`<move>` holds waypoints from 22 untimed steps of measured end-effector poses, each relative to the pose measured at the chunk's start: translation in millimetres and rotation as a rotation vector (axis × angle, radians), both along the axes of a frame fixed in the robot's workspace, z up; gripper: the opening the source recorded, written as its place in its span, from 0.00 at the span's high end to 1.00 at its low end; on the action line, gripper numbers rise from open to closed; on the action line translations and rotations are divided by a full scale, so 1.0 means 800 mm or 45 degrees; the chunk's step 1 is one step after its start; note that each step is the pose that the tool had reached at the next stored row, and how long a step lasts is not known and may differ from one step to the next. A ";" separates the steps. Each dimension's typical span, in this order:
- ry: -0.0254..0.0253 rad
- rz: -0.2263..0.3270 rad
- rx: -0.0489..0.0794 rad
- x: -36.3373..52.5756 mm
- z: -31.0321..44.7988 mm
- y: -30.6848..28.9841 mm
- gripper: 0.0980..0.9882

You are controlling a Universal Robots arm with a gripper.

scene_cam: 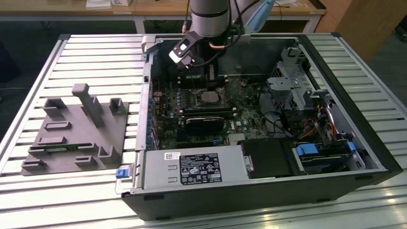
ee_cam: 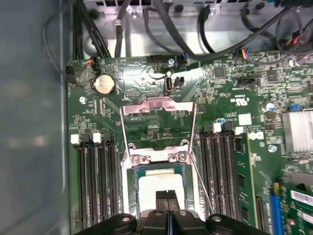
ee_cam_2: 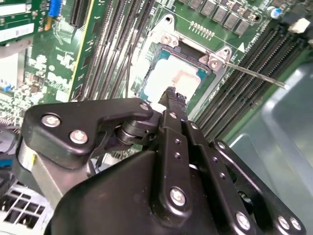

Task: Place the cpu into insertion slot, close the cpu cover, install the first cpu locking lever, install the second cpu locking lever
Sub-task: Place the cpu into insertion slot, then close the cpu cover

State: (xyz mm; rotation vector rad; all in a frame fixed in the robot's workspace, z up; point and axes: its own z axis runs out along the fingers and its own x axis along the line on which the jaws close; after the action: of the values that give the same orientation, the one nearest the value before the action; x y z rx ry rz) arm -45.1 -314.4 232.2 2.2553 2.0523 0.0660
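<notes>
The cpu (ee_cam: 159, 182) lies flat in its socket on the green motherboard, its pale metal face up; it also shows in the second wrist view as cpu (ee_cam_2: 183, 78) and from outside as cpu (scene_cam: 208, 98). My gripper (ee_cam: 167, 196) is shut, its black fingertips pressed together right over the chip's face, the same gripper (ee_cam_2: 171, 93) hanging at the chip's edge. The cpu cover (ee_cam: 159, 106), a silvery frame with a square opening, stands tipped back from the socket. Two thin wire locking levers stick out free beside the socket.
Black memory slots (ee_cam: 95, 181) flank the socket on both sides. Cables (ee_cam: 161, 29) hang along the case wall beyond the cover. My arm (scene_cam: 210, 19) reaches down into the open computer case (scene_cam: 356, 119). A grey fixture block (scene_cam: 76, 129) sits at the exterior view's left.
</notes>
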 end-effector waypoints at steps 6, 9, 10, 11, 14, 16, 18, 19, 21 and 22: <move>0.0002 0.000 0.000 0.000 0.0150 0.0000 0.99; -0.0001 0.000 0.000 0.000 0.0155 0.0000 0.99; -0.0001 0.000 0.000 0.000 0.0155 0.0000 0.99; -0.0001 0.000 0.000 0.000 0.0155 0.0000 0.99; 0.0000 0.000 -0.001 0.000 0.0156 0.0000 0.99; 0.0000 0.000 -0.001 0.000 0.0156 0.0000 0.99; 0.0000 0.000 -0.001 0.000 0.0156 0.0000 0.99; 0.0001 0.000 -0.001 0.000 0.0156 0.0000 0.99; 0.0001 0.000 -0.001 0.000 0.0156 0.0000 0.99; 0.0000 0.000 -0.001 0.000 0.0155 0.0000 0.99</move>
State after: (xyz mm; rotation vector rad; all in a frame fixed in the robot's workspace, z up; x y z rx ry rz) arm -44.9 -314.4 244.6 2.2548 2.0519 0.0651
